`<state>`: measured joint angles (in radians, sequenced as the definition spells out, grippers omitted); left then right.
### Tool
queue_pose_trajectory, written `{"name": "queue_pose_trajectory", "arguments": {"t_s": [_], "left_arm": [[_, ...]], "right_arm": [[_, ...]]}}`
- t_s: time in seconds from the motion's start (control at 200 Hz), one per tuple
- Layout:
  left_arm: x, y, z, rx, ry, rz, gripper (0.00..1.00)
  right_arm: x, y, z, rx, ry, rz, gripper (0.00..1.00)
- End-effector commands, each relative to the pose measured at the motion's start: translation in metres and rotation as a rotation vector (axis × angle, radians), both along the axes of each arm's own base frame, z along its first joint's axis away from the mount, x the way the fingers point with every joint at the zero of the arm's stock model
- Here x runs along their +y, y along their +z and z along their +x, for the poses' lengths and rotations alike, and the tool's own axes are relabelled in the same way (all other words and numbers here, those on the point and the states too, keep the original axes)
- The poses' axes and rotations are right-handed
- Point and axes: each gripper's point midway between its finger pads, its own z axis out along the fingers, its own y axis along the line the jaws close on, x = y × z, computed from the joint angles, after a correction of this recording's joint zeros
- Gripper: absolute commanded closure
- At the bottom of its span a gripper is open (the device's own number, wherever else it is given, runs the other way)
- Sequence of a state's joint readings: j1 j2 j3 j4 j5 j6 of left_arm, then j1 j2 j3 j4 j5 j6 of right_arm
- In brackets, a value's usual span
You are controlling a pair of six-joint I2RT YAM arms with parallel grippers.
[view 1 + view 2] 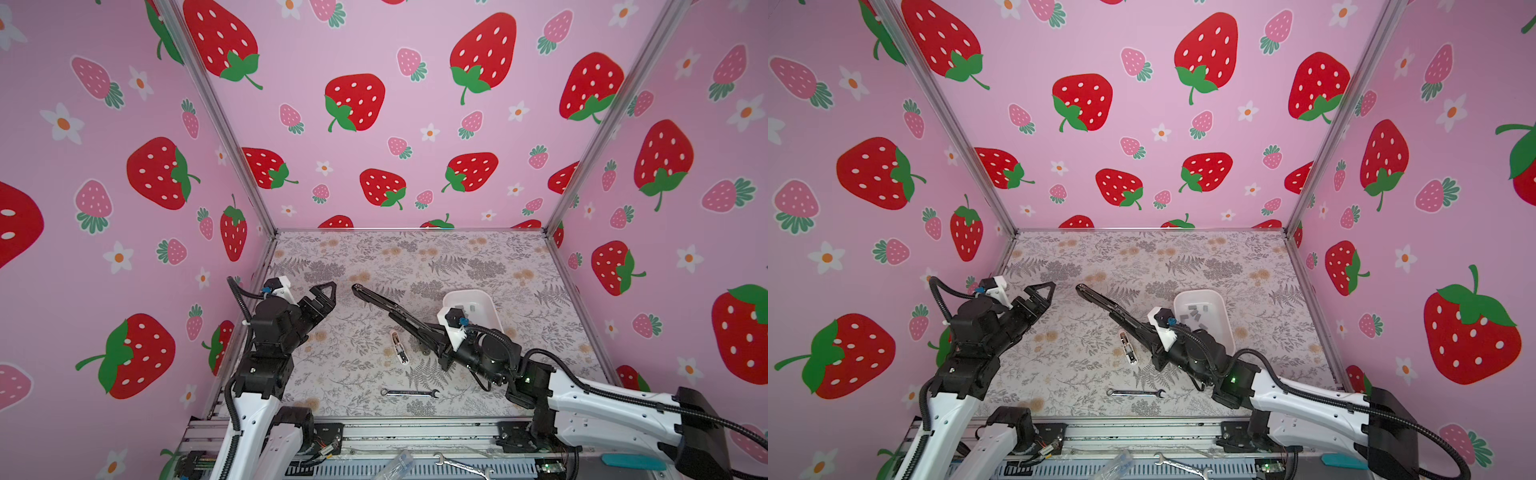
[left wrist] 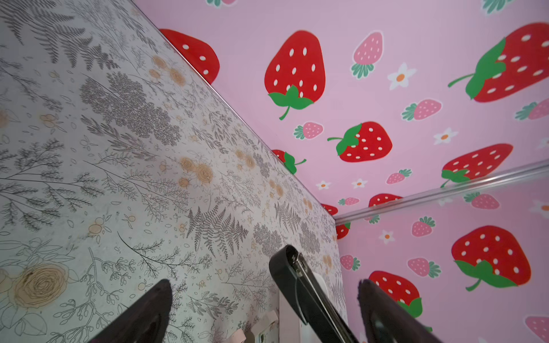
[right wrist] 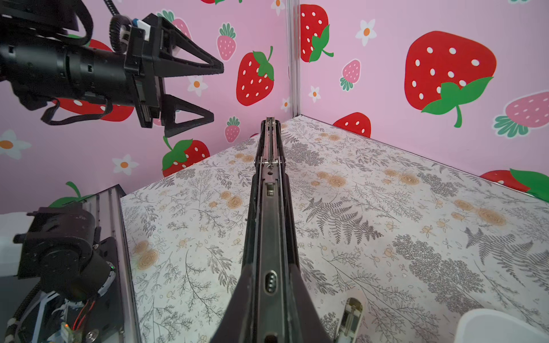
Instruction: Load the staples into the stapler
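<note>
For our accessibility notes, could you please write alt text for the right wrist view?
The right gripper holds a long black stapler pointing out over the floral table toward a corner of the strawberry-print walls. The left gripper hangs open and empty, raised off the table near the stapler's far end.

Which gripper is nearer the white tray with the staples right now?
Right. The right gripper, shut on the black stapler, is just beside the white tray; the left gripper hangs open far across the table.
</note>
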<state>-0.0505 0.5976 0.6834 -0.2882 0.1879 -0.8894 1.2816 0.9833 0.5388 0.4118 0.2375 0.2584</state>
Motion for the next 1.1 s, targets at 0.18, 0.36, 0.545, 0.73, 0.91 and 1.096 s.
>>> {"name": "queue_pose_trajectory", "arguments": {"t_s": [0.18, 0.36, 0.545, 0.73, 0.91, 1.096], "left_arm": [[0.074, -0.026, -0.047, 0.010, 0.441, -0.013, 0.01], [0.075, -0.029, -0.049, -0.016, 0.451, -0.030, 0.01], [0.077, -0.026, -0.051, -0.026, 0.459, -0.020, 0.01], [0.073, -0.026, -0.047, -0.040, 0.438, -0.034, 0.01], [0.072, -0.026, -0.046, -0.048, 0.432, -0.033, 0.01], [0.070, -0.025, -0.044, -0.048, 0.419, -0.034, 0.01]], "right_arm": [[0.049, 0.011, -0.013, 0.056, -0.172, 0.146, 1.00], [0.100, -0.020, -0.014, 0.080, -0.206, 0.075, 1.00], [0.102, -0.059, 0.007, 0.179, -0.287, 0.074, 1.00], [0.105, -0.100, 0.020, 0.223, -0.358, 0.043, 1.00], [0.112, -0.133, 0.030, 0.261, -0.390, 0.010, 1.00], [0.112, -0.153, 0.037, 0.256, -0.428, -0.017, 1.00]]}}
